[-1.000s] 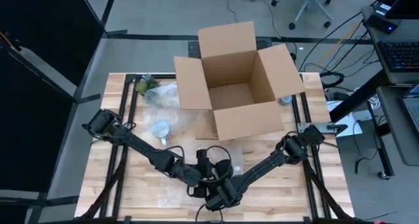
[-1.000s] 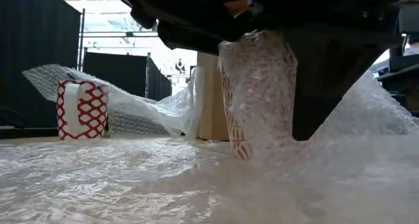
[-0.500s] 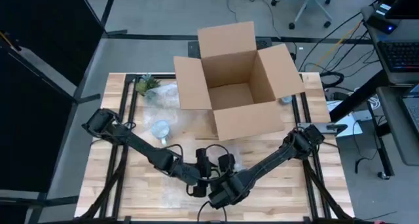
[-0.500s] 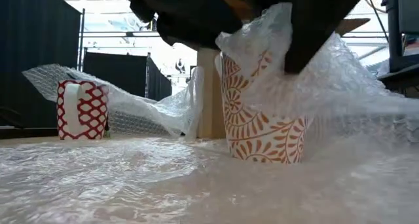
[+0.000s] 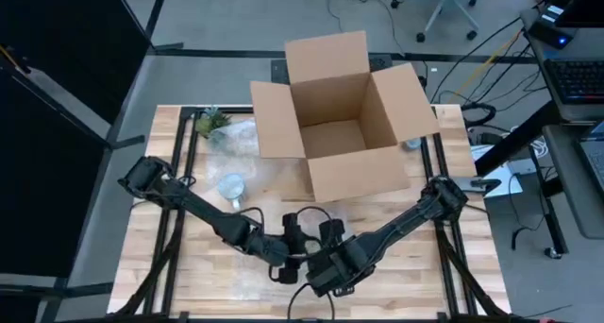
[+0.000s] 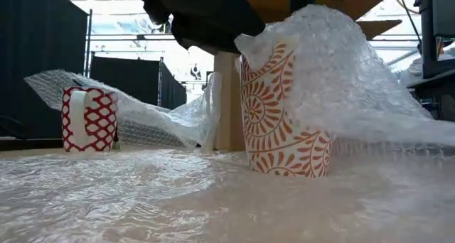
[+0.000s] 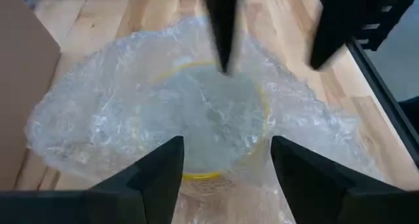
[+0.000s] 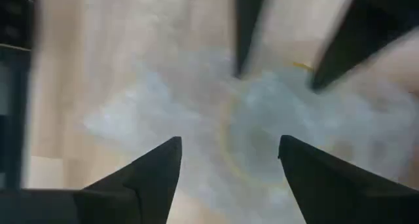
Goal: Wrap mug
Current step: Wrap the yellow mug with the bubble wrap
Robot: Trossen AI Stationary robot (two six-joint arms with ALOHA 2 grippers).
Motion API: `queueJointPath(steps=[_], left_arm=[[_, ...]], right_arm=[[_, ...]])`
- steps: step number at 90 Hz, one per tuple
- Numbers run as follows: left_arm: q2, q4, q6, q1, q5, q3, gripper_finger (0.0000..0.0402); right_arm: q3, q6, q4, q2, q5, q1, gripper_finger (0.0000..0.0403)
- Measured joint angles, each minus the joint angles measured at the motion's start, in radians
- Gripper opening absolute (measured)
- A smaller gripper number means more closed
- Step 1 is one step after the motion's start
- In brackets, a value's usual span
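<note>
An orange-patterned mug (image 6: 284, 122) stands upright on a sheet of bubble wrap (image 6: 142, 193) near the table's front middle. More wrap (image 6: 341, 79) is draped over its top and right side. In the left wrist view the mug's yellow rim (image 7: 196, 175) shows through the wrap. My left gripper (image 7: 227, 145) and my right gripper (image 8: 229, 142) both hover open just above the mug, facing each other. In the high view they meet at the front centre, left gripper (image 5: 297, 250) and right gripper (image 5: 326, 271). Whether any finger touches the wrap cannot be seen.
An open cardboard box (image 5: 340, 115) stands at the far middle of the table. A red-and-white mug (image 6: 89, 119) stands to the left with crumpled bubble wrap (image 6: 149, 115) behind it. A small green plant (image 5: 212, 123) sits at the far left corner.
My right gripper has let go of the bubble wrap it held over the mug and has risen, drawing slightly toward the table's right edge. The wrap now lies draped over the mug's top and right side, leaving the mug's patterned left side bare.
</note>
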Motion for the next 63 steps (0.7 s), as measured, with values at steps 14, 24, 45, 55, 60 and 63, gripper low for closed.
queueJointPath(steps=[14,24,45,55,60,63], left_arm=[[0.0,0.0,0.0,0.0,-0.001,0.0,0.0219],[0.0,0.002,-0.001,0.0,-0.005,0.0,0.0219],[-0.001,0.008,0.0,0.003,-0.005,0.0,0.0219],[-0.017,0.001,0.001,0.008,-0.005,0.0,0.0219],[-0.038,-0.002,0.001,0.008,-0.008,0.0,0.0219],[-0.052,-0.013,0.005,0.008,-0.014,0.0,0.0219]], right_arm=[[-0.016,0.01,-0.023,0.074,0.08,0.0,0.0243],[-0.088,0.012,0.033,0.086,0.062,-0.005,0.0242],[-0.161,0.013,0.168,0.086,0.027,0.001,0.0242],[-0.161,0.013,0.185,0.083,0.03,0.001,0.0242],[-0.161,0.01,0.188,0.077,0.034,0.001,0.0242],[-0.161,0.009,0.191,0.074,0.04,0.002,0.0242]])
